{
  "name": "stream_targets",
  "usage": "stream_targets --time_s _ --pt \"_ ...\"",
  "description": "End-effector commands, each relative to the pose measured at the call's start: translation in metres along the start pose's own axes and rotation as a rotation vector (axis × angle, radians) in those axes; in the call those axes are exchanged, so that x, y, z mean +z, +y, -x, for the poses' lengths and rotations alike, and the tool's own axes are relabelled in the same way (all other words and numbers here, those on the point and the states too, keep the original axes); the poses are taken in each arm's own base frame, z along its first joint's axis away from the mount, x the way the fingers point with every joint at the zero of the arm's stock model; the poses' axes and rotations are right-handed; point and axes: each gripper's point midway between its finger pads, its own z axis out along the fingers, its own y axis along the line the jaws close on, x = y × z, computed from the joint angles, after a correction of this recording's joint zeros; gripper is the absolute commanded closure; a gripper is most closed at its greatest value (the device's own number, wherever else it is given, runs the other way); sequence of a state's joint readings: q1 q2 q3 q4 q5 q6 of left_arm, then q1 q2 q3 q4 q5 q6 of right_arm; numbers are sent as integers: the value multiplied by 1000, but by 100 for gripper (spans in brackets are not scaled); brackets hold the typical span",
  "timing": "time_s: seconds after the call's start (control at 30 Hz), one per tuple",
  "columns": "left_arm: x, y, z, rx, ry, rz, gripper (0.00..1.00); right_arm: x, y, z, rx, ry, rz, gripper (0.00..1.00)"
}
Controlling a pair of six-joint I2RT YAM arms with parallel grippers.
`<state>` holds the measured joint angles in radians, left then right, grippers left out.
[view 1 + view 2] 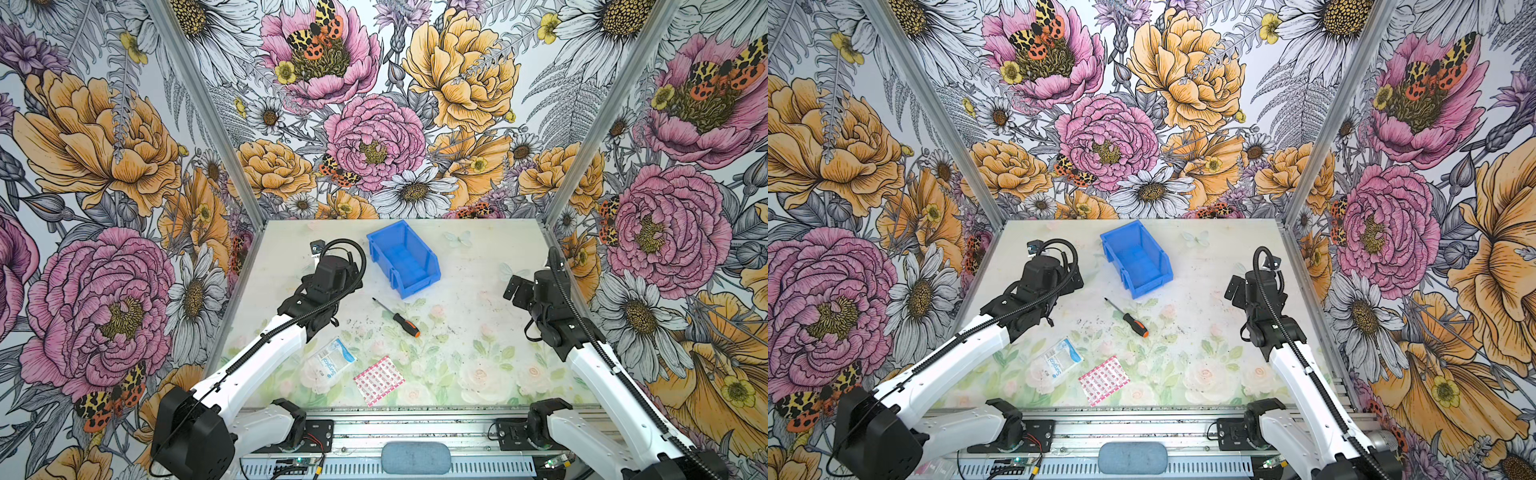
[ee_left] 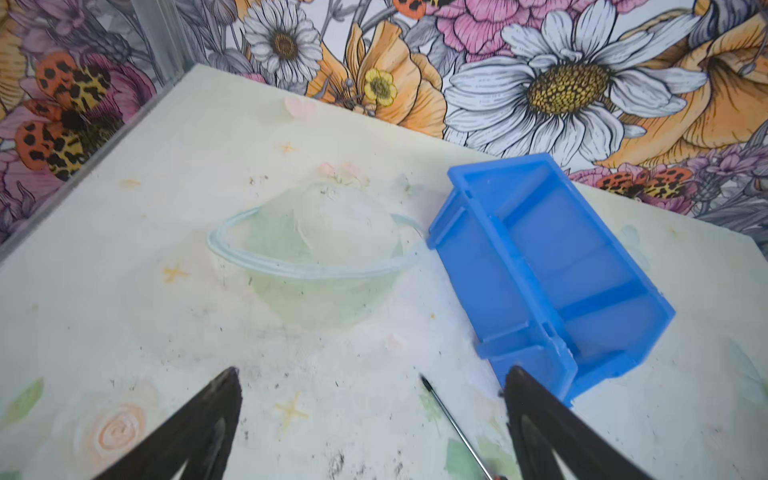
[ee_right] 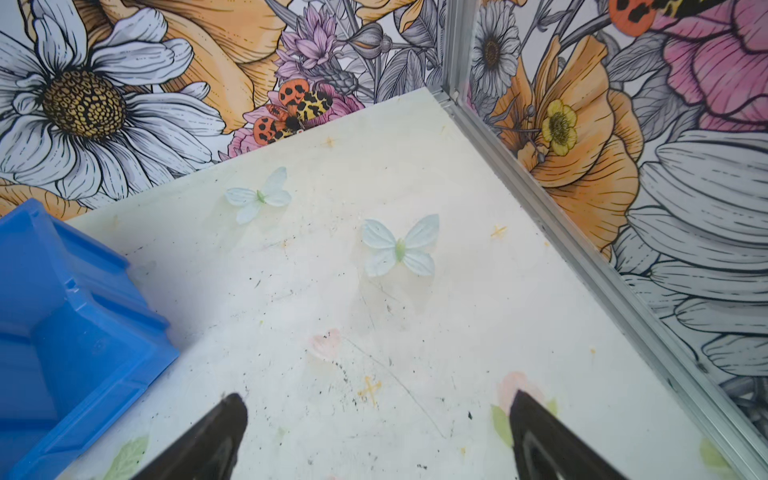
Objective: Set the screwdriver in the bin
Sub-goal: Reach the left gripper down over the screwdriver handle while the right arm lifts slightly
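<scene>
1. Both top views: the screwdriver (image 1: 397, 318) (image 1: 1127, 318) lies flat mid-table (image 1: 478, 291), just in front of the low front lip of the blue bin (image 1: 405, 257) and apart from it. Its shaft tip points toward the back left and its orange handle end toward the front right. The bin holds nothing. The left arm (image 1: 328, 278) has its wrist left of the shaft tip, beside the bin's left wall; its fingers are hidden under the wrist here. The right arm (image 1: 544, 299) stands well to the right, near the side wall. A white gauze packet (image 1: 336, 357) and a pink patterned plaster sheet (image 1: 378, 380) lie nearer the front edge, apart from the screwdriver.
2. Left wrist view: the left gripper (image 2: 372, 374) is spread wide and holds nothing. The thin shaft (image 2: 453, 424) lies on the table between the two fingers, nearer the finger beside the bin (image 2: 540, 270), and touches neither.
3. Right wrist view: the right gripper (image 3: 378, 397) is spread wide over bare table and holds nothing. A corner of the bin (image 3: 62, 332) shows off to one side of it.
</scene>
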<state>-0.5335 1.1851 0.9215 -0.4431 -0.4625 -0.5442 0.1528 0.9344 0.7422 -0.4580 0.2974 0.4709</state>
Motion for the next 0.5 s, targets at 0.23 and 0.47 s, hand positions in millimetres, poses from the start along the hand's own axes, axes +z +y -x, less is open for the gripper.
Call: stream_targets --time_s 0.23,0.47 --pt "0 -55 -128 -145 448 46 1 -13 28 -25 -78 130 112 1" --pt "10 -96 -174 -78 514 74 1 -5 45 -46 -167 225 193 1"
